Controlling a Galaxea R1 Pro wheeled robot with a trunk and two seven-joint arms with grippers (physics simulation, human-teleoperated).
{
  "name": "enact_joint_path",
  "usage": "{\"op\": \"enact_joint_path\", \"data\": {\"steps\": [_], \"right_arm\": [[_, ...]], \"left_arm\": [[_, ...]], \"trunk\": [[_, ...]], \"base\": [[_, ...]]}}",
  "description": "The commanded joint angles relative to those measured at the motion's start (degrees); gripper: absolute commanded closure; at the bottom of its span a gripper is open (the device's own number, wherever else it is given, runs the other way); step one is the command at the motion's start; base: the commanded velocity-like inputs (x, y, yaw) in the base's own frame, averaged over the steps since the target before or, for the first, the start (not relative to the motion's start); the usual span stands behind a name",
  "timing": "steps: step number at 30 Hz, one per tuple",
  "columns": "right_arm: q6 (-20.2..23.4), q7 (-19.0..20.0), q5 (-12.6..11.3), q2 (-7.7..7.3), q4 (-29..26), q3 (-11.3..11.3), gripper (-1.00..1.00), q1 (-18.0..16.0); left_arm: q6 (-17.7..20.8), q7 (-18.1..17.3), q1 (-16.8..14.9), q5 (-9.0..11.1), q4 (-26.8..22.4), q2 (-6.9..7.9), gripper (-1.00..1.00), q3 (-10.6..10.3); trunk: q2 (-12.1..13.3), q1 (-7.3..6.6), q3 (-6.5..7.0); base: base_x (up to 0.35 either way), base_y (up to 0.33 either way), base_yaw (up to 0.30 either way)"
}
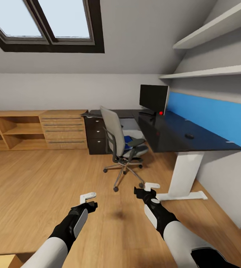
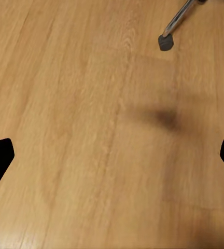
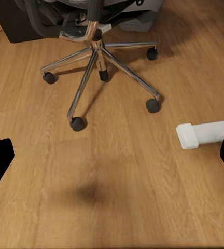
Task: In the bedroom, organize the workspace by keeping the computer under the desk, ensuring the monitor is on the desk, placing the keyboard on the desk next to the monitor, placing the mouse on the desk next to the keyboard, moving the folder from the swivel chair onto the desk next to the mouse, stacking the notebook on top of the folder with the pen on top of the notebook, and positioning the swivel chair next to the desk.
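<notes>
The swivel chair [image 1: 121, 143] stands on the wood floor in front of the black desk [image 1: 172, 134], its back turned to me. On its seat lies the blue folder [image 1: 128, 140]. The monitor [image 1: 154, 98] stands at the desk's back corner. The small black mouse [image 1: 189, 136] rests on the right wing. A flat grey thing [image 1: 86, 114] lies at the desk's left end, too small to name. My left gripper [image 1: 87, 197] [image 2: 112, 155] and right gripper [image 1: 150, 187] [image 3: 112, 155] hang open and empty over the floor, short of the chair's chrome base [image 3: 96, 49].
The desk's white leg [image 1: 184, 173] and its foot [image 3: 205, 134] stand just right of my right gripper. A dark drawer unit [image 1: 95, 136] sits under the desk's left end, beside a low light-wood cabinet [image 1: 35, 130]. A blue panel [image 1: 213, 115] backs the desk. One chair castor [image 2: 165, 41] is near the left gripper.
</notes>
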Motion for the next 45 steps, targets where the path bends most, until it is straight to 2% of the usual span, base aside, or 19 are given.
{"op": "enact_joint_path", "data": {"steps": [1,6,15,19,20,21,22,23,24,26,27,33,36,45], "right_arm": [[-0.27,-0.19,-0.49,0.01,0.08,0.16,-1.00,-0.05],[-0.26,-0.21,-0.48,0.01,0.47,0.24,-1.00,-0.05],[-0.30,-0.28,-0.48,0.01,0.52,0.25,-1.00,-0.05],[-0.30,-0.28,-0.48,0.01,0.50,0.27,-1.00,-0.05],[-0.27,-0.28,-0.48,0.01,0.48,0.27,-1.00,-0.05],[-0.22,-0.28,-0.48,0.01,0.25,0.26,-1.00,-0.05],[-0.22,-0.28,-0.48,0.01,0.21,0.25,-1.00,-0.05],[-0.22,-0.28,-0.45,0.01,0.17,0.25,-1.00,-0.05],[-0.21,-0.28,-0.44,0.01,0.15,0.25,-1.00,-0.05],[-0.17,-0.28,-0.41,0.01,0.04,0.25,-1.00,-0.05],[-0.15,-0.28,-0.40,0.01,0.03,0.25,-1.00,-0.05],[-0.13,-0.32,-0.40,0.01,-0.06,0.27,-1.00,-0.05],[-0.09,-0.36,-0.40,0.01,-0.09,0.33,-1.00,-0.05],[-0.10,-0.33,-0.48,0.01,-0.24,0.31,-1.00,-0.05]], "left_arm": [[0.10,0.30,-0.01,0.53,-0.11,0.00,-1.00,0.07],[-4.78,0.33,-0.04,0.57,-0.19,0.10,-1.00,0.07],[-5.91,0.30,-0.05,0.59,-1.70,0.27,-1.00,0.10],[-5.60,0.29,0.15,0.72,-5.56,1.34,-1.00,0.14],[-5.25,0.29,0.48,0.81,-7.56,2.01,-1.00,0.14],[1.19,0.22,5.55,0.93,-21.14,3.32,-1.00,0.15],[2.32,0.22,6.60,0.93,-23.49,3.37,-1.00,0.15],[4.68,0.21,8.88,0.94,-28.01,3.39,-1.00,0.14],[5.82,0.23,10.01,0.93,-29.95,3.34,-1.00,0.12],[9.66,0.24,14.33,0.90,-35.48,2.77,-1.00,-0.03],[10.36,0.24,15.15,0.89,-36.45,2.54,-1.00,-0.04],[11.49,0.30,16.45,0.92,-37.91,2.30,-1.00,0.05],[11.47,0.37,16.58,0.88,-35.08,2.35,-1.00,0.10],[11.36,0.38,16.60,0.87,-33.69,2.37,-1.00,0.07]], "trunk": [[-0.44,0.22,-0.24],[-2.45,1.32,-1.14],[-6.06,3.29,-2.75],[-7.66,4.17,-3.47],[-8.06,4.39,-3.65],[-8.46,4.61,-3.83],[-8.86,4.83,-4.01],[-9.27,5.05,-4.19],[-9.67,5.27,-4.37],[-10.47,5.71,-4.73],[-10.87,5.93,-4.91],[-13.28,7.25,-5.99],[-14.48,7.90,-6.52],[-18.09,9.88,-8.14]], "base": [[0.000,0.000,-0.065],[0.000,0.000,-0.019],[0.000,0.000,-0.001],[0.000,0.000,0.000],[0.000,0.000,0.000],[0.000,0.000,0.000],[0.000,0.000,0.000],[0.000,0.000,0.000],[0.000,0.000,0.000],[0.000,0.000,0.000],[0.000,0.000,0.000],[0.000,0.000,0.000],[0.000,0.000,0.000],[0.000,0.000,0.000]]}}
